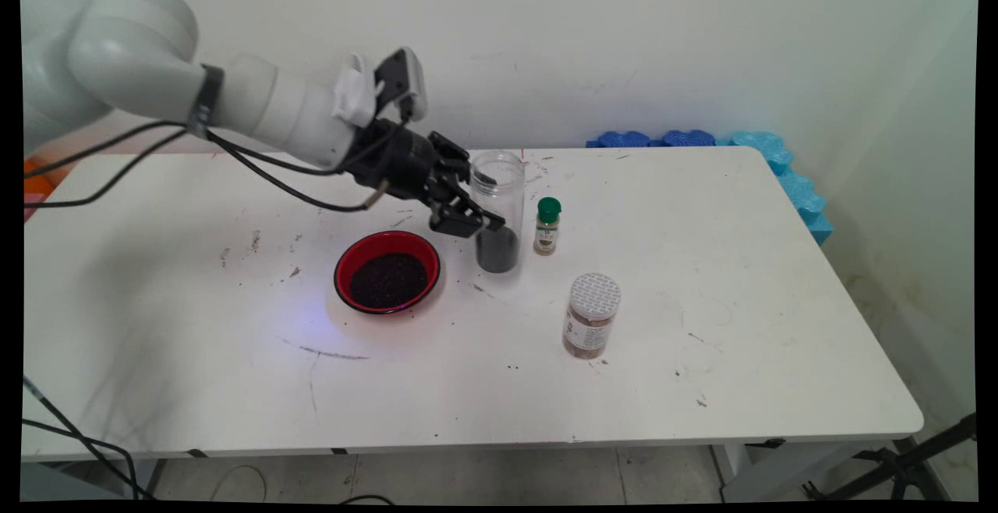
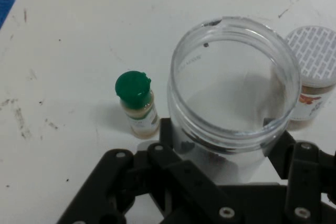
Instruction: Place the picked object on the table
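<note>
My gripper (image 1: 482,224) is shut on a tall clear plastic jar (image 1: 499,185) that stands upright and lidless on the white table (image 1: 702,263), with a layer of dark grains at its bottom. In the hand view the jar (image 2: 231,77) fills the middle, and one finger presses on each side of its wall. A red bowl (image 1: 343,262) holding dark grains sits just left of the jar, under my hand.
A small spice bottle with a green cap (image 1: 547,226) (image 2: 137,103) stands close to the jar's right. A jar with a white patterned lid (image 1: 592,326) (image 2: 312,77) stands nearer the front. Blue foam pieces (image 1: 780,162) line the table's far right corner.
</note>
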